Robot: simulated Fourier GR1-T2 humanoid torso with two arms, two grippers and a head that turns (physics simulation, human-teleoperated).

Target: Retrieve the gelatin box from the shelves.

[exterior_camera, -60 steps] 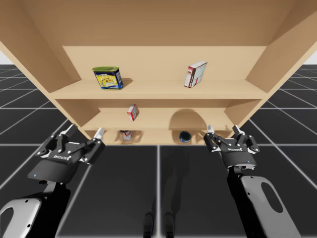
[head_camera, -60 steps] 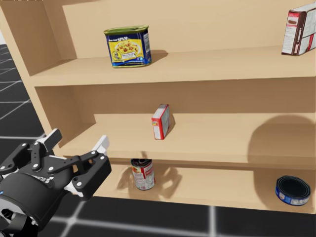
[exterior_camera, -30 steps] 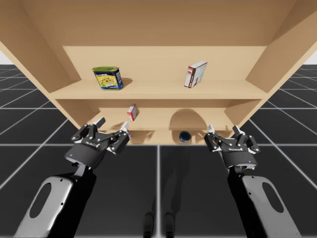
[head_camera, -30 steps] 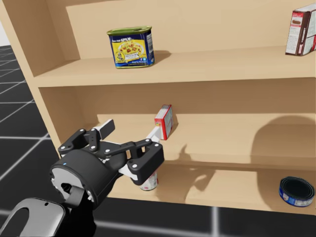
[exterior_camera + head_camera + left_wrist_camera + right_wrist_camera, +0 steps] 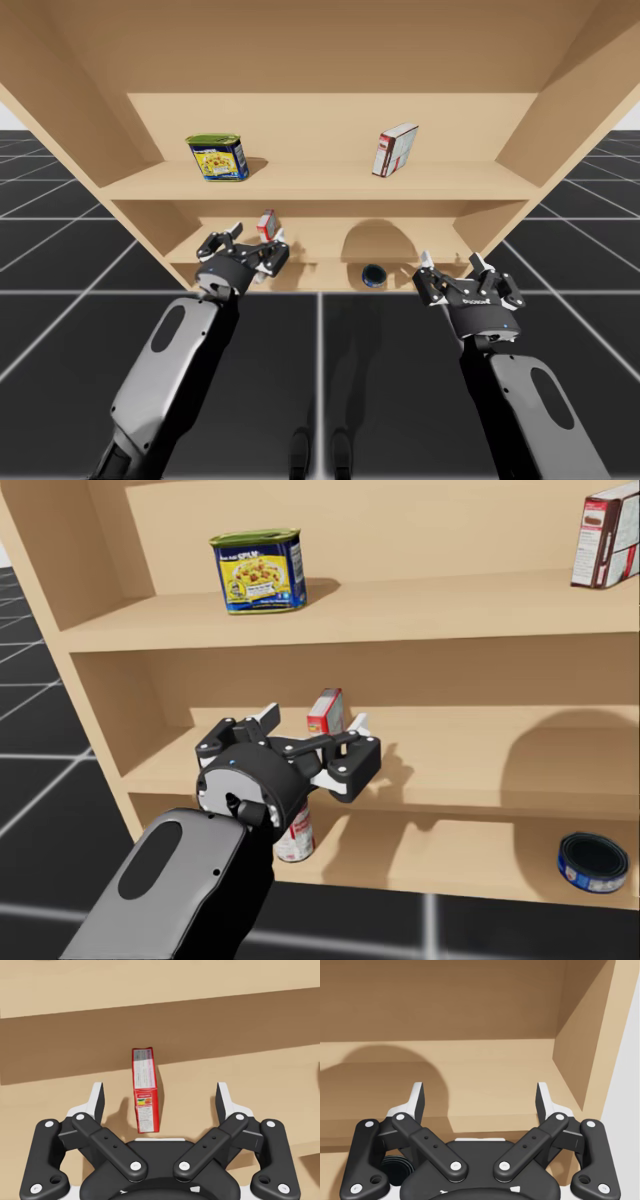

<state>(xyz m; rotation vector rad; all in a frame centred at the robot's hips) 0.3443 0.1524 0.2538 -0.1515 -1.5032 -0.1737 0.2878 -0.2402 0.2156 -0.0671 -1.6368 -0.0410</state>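
- My right gripper (image 5: pixel 450 262) hangs in front of the shelf unit (image 5: pixel 320 185), outside its front edge. Its fingers are spread wide with only air between them.
- Below it, on the bottom shelf, lies a low dark blue can (image 5: pixel 592 862), flat on its base.
- My left gripper (image 5: pixel 160 1102) reaches in over the front of the middle shelf (image 5: pixel 480 760). It is released, with both fingers held wide apart.
- Under my left wrist, one level down, a red-and-white can (image 5: pixel 295 835) stands upright on the bottom shelf, partly hidden by the arm.
- The gelatin box (image 5: pixel 144 1091), small and red, stands upright on the middle shelf just ahead of my left gripper. It lines up with the gap between the fingers, a little nearer one of them. Neither finger touches it.
- Behind the box rises the shelf's back wall.
- On the top shelf, well apart from each other, stand a blue-and-yellow tin (image 5: pixel 218 157) with a green lid and a taller red-and-white box (image 5: pixel 395 149).
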